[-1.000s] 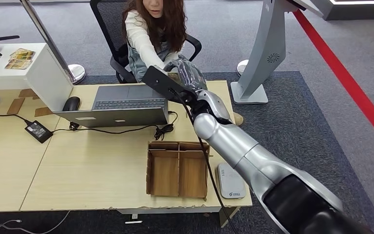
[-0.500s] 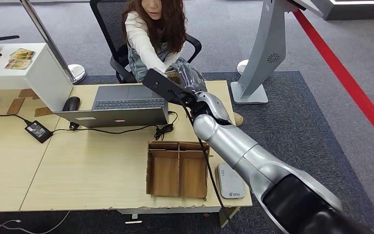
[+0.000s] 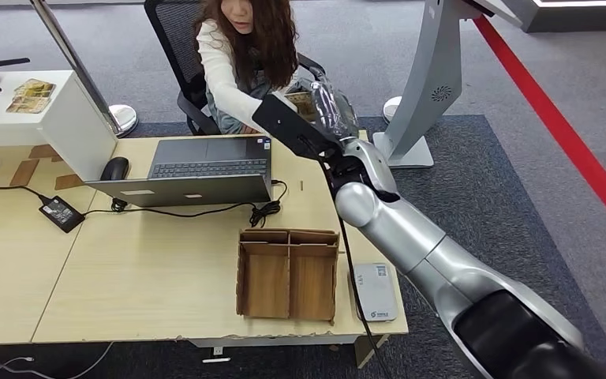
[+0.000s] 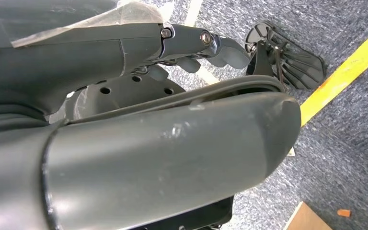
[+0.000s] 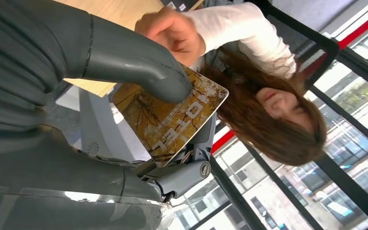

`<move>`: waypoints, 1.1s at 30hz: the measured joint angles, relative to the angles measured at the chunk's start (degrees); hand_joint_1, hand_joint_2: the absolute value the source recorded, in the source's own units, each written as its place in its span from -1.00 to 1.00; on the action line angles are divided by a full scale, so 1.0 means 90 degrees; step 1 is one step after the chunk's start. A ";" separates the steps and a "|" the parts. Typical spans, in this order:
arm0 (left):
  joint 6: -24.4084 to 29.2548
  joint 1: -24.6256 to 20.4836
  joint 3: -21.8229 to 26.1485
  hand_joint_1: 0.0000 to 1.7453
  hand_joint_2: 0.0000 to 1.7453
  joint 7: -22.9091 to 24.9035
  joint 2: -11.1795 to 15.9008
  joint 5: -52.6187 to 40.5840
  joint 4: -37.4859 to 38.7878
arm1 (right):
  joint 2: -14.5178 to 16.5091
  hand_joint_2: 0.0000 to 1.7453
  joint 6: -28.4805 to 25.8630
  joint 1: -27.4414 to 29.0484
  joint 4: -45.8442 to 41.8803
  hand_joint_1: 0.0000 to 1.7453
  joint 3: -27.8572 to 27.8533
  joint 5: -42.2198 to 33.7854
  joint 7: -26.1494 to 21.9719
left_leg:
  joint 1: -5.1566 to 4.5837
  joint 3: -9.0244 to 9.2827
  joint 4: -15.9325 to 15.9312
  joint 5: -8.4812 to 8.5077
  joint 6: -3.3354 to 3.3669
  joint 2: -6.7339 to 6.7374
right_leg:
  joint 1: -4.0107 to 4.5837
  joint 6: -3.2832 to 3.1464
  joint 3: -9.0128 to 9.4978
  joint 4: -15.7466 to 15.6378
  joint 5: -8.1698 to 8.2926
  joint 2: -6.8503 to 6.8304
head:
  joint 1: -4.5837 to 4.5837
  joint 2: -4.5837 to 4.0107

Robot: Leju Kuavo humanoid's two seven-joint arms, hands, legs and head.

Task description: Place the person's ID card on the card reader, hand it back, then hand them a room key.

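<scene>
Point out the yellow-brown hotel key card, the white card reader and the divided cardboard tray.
Yellow-brown hotel key card (image 5: 172,120): right wrist view, middle of printed face.
White card reader (image 3: 375,290): head view, centre of top.
Divided cardboard tray (image 3: 267,283): head view, floor of left compartment.

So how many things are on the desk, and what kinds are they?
Laptop: 1
Mouse: 1
Charger: 1
Cardboard tray: 1
Card reader: 1
Total: 5
The hotel card isn't on the desk; the right hand holds it up by the person.
</scene>
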 joint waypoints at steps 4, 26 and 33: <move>0.0026 0.0000 0.0004 -1.00 -1.00 -0.0025 -0.0005 0.0039 0.0000 | -0.0243 1.00 -0.0085 0.0139 -0.0495 1.00 -0.0058 0.0080 0.0053 | 0.0000 0.0004 0.0000 0.0000 0.0000 0.0000 | 0.0002 0.0000 -0.0001 -0.0001 0.0000 0.0000 | -0.0002 -0.0001; 0.0314 0.0028 0.0298 -1.00 -1.00 -0.0223 -0.0120 0.0448 0.0000 | -0.2301 1.00 -0.0604 0.4731 -0.3944 1.00 -0.1861 0.0446 0.0911 | 0.0000 0.0000 0.0000 -0.0023 0.0012 -0.0002 | 0.0000 0.0007 0.0011 -0.0010 -0.0011 -0.0002 | -0.0001 0.0000; 0.0293 0.0015 0.0363 -1.00 -1.00 -0.0207 -0.0127 0.0472 0.0000 | -0.2414 1.00 -0.0597 0.5051 -0.4199 1.00 -0.2103 0.0436 0.0942 | 0.0000 0.0001 0.0000 -0.0019 0.0010 -0.0001 | 0.0000 0.0007 0.0012 -0.0010 -0.0010 -0.0002 | -0.0001 -0.0001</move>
